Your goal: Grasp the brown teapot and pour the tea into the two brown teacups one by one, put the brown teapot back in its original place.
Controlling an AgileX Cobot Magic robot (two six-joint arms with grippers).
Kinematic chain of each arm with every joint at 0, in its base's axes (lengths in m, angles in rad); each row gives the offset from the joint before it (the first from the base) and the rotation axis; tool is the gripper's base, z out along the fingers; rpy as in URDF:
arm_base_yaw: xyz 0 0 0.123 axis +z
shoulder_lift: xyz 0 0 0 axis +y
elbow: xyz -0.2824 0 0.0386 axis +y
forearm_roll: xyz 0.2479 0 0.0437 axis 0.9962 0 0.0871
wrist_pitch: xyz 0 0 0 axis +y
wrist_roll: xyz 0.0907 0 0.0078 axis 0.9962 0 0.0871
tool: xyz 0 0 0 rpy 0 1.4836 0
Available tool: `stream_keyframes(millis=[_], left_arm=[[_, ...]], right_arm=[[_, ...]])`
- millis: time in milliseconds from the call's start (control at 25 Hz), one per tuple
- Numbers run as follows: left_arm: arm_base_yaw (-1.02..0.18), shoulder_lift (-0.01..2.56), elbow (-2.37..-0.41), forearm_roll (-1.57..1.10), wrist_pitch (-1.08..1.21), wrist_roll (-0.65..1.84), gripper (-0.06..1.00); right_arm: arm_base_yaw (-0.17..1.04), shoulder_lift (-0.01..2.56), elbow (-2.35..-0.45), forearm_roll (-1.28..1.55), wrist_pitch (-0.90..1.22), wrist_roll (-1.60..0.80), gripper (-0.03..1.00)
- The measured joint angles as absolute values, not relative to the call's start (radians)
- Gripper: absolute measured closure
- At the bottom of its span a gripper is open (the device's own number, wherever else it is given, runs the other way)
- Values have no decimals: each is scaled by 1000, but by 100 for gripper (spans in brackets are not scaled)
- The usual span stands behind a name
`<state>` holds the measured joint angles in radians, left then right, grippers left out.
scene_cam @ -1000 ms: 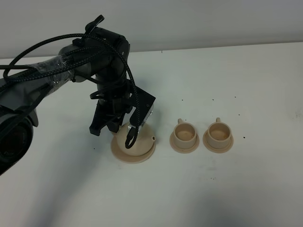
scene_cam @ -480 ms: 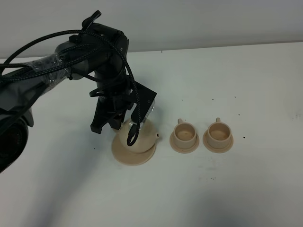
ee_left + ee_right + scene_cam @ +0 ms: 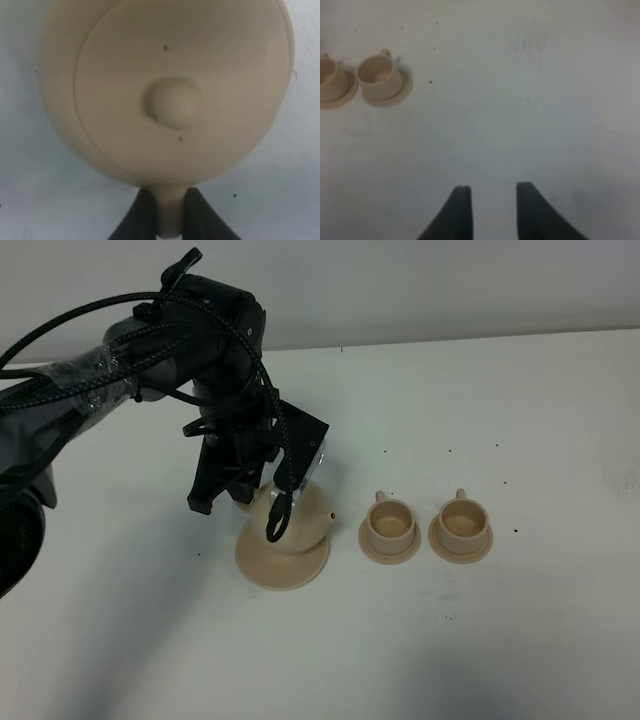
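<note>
The brown teapot (image 3: 305,527) hangs just above its wide saucer, the original place (image 3: 283,568), spout toward the cups. My left gripper (image 3: 250,492) is shut on the teapot's handle; the left wrist view shows that handle (image 3: 169,215) pinched between the two dark fingers (image 3: 142,217), with the domed lid and knob (image 3: 175,102) filling the view. The two brown teacups (image 3: 390,524) (image 3: 462,521) stand on small saucers to the teapot's right. The right wrist view shows my right gripper (image 3: 492,210) open over bare table, with both teacups (image 3: 377,74) (image 3: 330,82) far off.
The white table (image 3: 480,640) carries small dark specks. A black cable loop (image 3: 275,525) dangles from the left arm in front of the teapot. The table's far edge meets a pale wall behind the arm.
My left arm has risen, and the teapot has gone up with it, from sitting low on its wide saucer to standing clear above it. The cups have not moved.
</note>
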<state>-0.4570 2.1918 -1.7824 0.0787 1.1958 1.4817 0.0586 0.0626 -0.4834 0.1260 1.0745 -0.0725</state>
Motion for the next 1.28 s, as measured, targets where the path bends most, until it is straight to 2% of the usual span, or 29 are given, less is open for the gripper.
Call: stream_keyframes(millis=[960, 1280], left_arm=[[-458, 2040, -1782, 74, 1195, 1401, 82], [-467, 2040, -1782, -30, 1193, 1401, 82]], right_arm=[[59, 63, -483, 137, 1075, -72, 73], [59, 63, -483, 137, 1075, -72, 73]])
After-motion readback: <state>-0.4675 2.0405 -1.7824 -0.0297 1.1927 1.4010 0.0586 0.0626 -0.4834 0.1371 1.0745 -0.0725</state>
